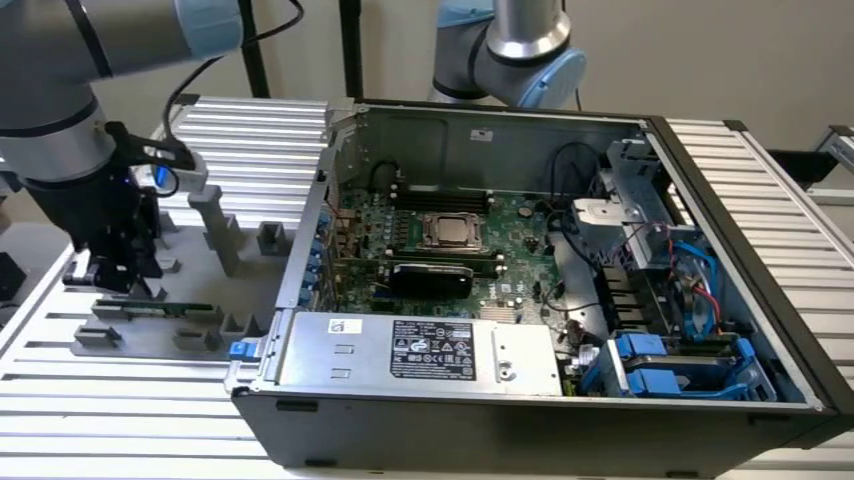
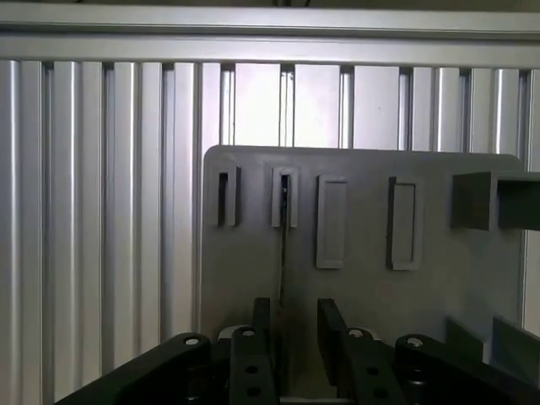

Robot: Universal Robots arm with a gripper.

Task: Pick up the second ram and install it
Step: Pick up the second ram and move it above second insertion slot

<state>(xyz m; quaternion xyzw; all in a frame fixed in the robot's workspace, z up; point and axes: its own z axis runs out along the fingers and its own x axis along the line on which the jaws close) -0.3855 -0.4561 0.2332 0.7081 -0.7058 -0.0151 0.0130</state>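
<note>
1. Hovering at the exterior view's far left: the gripper [image 1: 123,278], low over the grey tray [image 1: 187,346]. Wrist view gives its fingers [image 2: 261,342] apart, a gap between them, nothing clamped.
2. Just below it, slightly right and near: the second ram [image 1: 167,309], green stick upright on its long edge in the tray's holder. In the wrist view it is a thin dark line running toward the finger gap. Looks lined up for a grasp, by my reading; contact can't be told.
3. Right of the tray, centre of scene: the open computer case [image 1: 441,432], lid off, board [image 1: 511,262] accessible. Memory slots lie both sides of the processor [image 1: 451,232]: far bank [image 1: 445,201], near bank [image 1: 478,266]. Can't tell which slots are filled.
4. Far right, inside case: blue-trimmed drive bay [image 1: 654,382], cables; no bearing on the job.
5. Tally: approach looks nearly made. Pick-up not done, carry not done, seating in a slot not done. Most of the task remains.
</note>
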